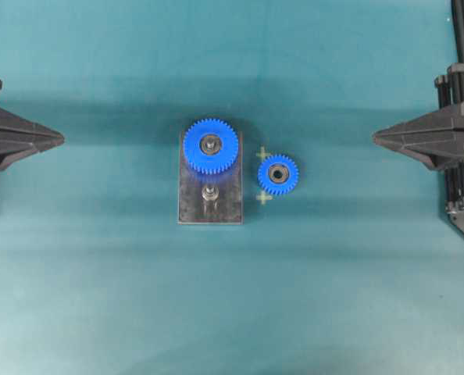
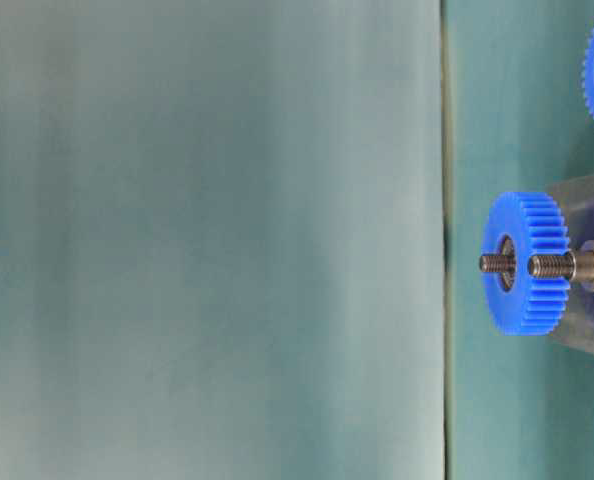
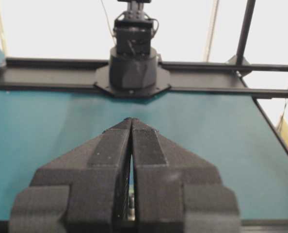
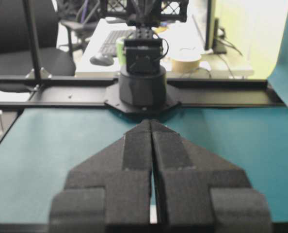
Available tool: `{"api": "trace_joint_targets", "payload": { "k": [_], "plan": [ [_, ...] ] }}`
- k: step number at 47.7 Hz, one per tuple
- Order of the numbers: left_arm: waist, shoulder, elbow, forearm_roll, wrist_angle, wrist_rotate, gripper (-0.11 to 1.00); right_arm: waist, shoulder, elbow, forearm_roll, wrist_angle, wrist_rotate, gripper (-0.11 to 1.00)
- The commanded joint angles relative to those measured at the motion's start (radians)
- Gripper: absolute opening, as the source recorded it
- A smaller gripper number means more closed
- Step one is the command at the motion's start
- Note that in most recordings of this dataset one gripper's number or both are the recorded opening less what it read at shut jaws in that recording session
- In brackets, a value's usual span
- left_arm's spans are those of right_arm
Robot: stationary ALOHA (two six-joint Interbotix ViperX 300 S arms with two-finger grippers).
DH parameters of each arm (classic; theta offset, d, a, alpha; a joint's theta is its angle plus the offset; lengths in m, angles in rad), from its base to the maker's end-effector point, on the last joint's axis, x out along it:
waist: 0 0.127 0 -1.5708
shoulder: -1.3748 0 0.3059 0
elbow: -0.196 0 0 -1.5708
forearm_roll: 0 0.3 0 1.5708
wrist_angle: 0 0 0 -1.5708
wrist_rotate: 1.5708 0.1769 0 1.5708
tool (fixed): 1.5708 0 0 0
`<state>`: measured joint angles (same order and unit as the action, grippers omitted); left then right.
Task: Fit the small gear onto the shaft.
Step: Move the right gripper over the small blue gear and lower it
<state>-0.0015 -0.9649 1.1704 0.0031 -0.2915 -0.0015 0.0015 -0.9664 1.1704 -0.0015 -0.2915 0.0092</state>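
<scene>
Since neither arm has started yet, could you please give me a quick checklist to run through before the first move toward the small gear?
1. Small gear lies flat on the cloth, apart from the plate: ok.
2. Shaft on the grey plate stands bare, nothing on it: ok.
3. Larger gear seated on its own pin, clear of the shaft: ok.
4. Right gripper open for a grasp: not ok, shut.
5. Left gripper out of the way at the table edge: ok, shut.
6. Hub hole matches the shaft's width: cannot tell.
</scene>
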Motion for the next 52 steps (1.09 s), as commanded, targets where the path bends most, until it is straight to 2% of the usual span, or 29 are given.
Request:
{"api": "trace_joint_targets", "payload": {
  "k": [1,5,9,15,20,25,39,52],
  "plan": [
    [0.008,0.069,-0.008,0.006,0.012,-0.028,0.00,-0.005,0.012,-0.003,0.009,-0.003,0.003,0.01],
    [0.006,0.133,-0.037,0.008,0.049,-0.038,0.00,-0.015,0.012,-0.009,0.081,0.084,0.025,0.01],
    [0.008,0.183,-0.063,0.011,0.066,-0.032,0.00,-0.025,0.018,-0.025,0.132,0.242,0.057,0.01],
    [0.015,0.242,-0.086,0.011,0.080,-0.023,0.00,-0.034,0.043,-0.061,0.138,0.460,0.112,0.01],
    [0.031,0.290,-0.110,0.011,0.109,-0.021,0.00,-0.054,0.077,-0.104,0.137,0.589,0.160,0.01],
    [0.041,0.333,-0.135,0.012,0.144,-0.018,0.00,-0.080,0.121,-0.129,0.137,0.706,0.175,0.01],
    [0.040,0.380,-0.155,0.012,0.169,-0.021,0.00,-0.132,0.385,-0.215,0.135,0.767,0.173,0.01],
    [0.040,0.399,-0.160,0.011,0.187,-0.028,0.00,-0.179,0.650,-0.356,0.138,0.847,0.175,0.01]
  ]
}}
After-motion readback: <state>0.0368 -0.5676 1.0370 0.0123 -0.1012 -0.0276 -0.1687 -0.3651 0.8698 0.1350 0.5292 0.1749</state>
